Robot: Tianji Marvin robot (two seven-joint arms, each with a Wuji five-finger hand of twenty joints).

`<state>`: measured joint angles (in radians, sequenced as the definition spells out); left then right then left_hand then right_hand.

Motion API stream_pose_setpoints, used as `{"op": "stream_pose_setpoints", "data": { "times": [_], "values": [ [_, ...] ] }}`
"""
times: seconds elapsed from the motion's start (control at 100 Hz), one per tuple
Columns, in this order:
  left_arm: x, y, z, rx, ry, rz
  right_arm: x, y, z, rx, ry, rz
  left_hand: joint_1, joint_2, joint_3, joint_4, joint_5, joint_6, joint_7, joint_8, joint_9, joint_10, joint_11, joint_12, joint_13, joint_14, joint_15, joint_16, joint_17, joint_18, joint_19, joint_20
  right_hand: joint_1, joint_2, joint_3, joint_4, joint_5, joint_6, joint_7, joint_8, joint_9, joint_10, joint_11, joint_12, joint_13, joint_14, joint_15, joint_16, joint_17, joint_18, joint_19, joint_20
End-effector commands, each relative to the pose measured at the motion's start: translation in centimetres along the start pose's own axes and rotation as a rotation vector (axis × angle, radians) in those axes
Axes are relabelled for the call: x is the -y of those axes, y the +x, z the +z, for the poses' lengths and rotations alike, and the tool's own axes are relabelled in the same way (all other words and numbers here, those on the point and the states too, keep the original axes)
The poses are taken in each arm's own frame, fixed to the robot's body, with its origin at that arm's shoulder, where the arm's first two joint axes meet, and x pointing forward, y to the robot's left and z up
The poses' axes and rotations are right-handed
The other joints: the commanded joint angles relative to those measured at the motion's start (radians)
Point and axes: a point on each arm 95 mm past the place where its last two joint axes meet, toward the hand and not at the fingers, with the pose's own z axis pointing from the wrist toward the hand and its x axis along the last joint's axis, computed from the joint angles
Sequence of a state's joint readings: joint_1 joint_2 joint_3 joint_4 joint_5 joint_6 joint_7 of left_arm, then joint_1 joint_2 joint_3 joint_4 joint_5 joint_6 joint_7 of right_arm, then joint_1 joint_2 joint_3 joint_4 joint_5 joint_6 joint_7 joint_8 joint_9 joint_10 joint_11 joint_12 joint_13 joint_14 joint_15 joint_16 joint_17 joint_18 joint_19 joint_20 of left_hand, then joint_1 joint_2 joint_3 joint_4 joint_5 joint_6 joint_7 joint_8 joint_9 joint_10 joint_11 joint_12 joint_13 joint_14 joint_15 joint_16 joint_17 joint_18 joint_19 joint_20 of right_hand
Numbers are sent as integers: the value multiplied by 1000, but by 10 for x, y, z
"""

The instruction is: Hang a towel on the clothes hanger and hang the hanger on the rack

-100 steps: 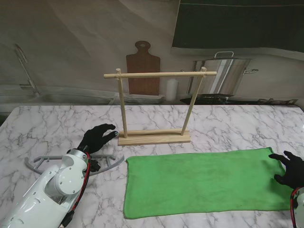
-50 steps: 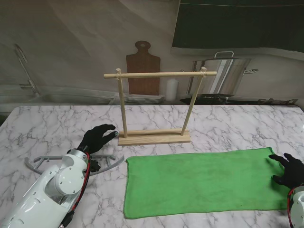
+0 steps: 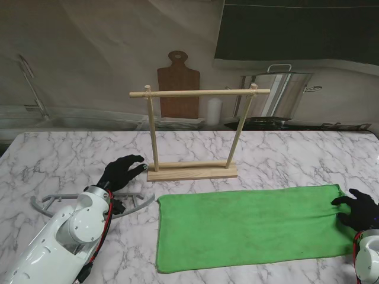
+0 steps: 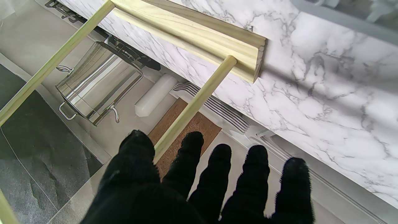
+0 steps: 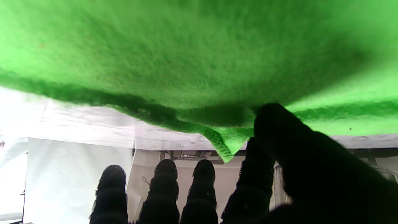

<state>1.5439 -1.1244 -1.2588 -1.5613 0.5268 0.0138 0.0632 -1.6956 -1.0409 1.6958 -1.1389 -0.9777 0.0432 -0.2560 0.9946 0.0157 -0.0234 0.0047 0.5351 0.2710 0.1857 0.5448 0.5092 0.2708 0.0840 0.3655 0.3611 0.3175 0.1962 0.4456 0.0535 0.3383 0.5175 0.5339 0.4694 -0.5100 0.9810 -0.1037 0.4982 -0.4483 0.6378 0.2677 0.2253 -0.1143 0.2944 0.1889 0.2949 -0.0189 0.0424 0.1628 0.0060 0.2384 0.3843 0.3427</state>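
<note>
Early stage: the towel lies flat, the right hand closing at its far right corner; the hanger lies unloaded beside the open left hand; the rack is bare.

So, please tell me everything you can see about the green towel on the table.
The green towel is a fuzzy, microfibre-looking rectangle lying spread flat on the marble table, long side running left to right, nearer to me than the wooden rack. Its far right corner is lifted slightly, between the still-open thumb and forefinger of the right robot hand. The grey clothes hanger lies just off its left edge; whether they touch is unclear.
</note>
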Motion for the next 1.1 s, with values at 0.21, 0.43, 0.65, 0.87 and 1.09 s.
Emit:
{"op": "stream_pose_setpoints", "data": {
  "times": [0.21, 0.43, 0.65, 0.87, 1.09],
  "values": [
    [-3, 0, 1, 1, -16, -5, 20, 10, -9, -53, -37, 87, 8, 63, -13, -21, -19, -1, -22, -8, -3, -6, -5, -4, -10, -5, -7, 8, -9, -2, -53, 20, 156, 47, -177, -143, 291, -47, 343, -186, 184, -74, 99, 45, 87, -55, 45, -29, 36, -27, -2, -25],
    [-4, -1, 1, 0, -16, -6, 9, 20, -8, -97, -142, 140, 8, 64, -13, -21, -20, -1, -22, -8, -3, -7, -5, -4, -9, -5, -7, 8, -10, -3, -53, 21, 203, 77, -198, -131, 331, 29, 346, 0, 603, -47, 197, 95, 229, -79, 133, 8, 81, -32, 53, -63],
    [-3, -1, 1, -3, -7, -7, 2, 33, -6, -137, -215, 182, 5, 65, -13, -21, -21, -1, -22, -8, -3, -6, -5, -4, -8, -6, -6, 9, -9, -2, -54, 21, 223, 84, -161, -132, 329, 141, 355, 103, 933, 76, 282, 209, 441, -114, 289, 121, 115, -31, 210, -101],
    [-3, -2, 0, -3, -6, -10, -8, 47, -10, -178, -252, 236, 5, 66, -13, -22, -22, -2, -22, -8, -1, -7, -4, -3, -7, -6, -6, 9, -8, -2, -54, 21, 283, 69, -106, -131, 322, 268, 392, 169, 970, 204, 587, 413, 651, -12, 553, 333, 204, 40, 476, -66],
    [-2, -3, 0, -3, 0, -9, -18, 67, -19, -238, -252, 238, 4, 66, -13, -22, -22, -2, -23, -8, -1, -8, -4, -3, -7, -6, -6, 9, -10, -2, -55, 22, 307, 71, -107, -126, 310, 295, 406, 202, 972, 207, 685, 511, 696, 13, 711, 433, 215, 61, 526, -52]
  ]
}}
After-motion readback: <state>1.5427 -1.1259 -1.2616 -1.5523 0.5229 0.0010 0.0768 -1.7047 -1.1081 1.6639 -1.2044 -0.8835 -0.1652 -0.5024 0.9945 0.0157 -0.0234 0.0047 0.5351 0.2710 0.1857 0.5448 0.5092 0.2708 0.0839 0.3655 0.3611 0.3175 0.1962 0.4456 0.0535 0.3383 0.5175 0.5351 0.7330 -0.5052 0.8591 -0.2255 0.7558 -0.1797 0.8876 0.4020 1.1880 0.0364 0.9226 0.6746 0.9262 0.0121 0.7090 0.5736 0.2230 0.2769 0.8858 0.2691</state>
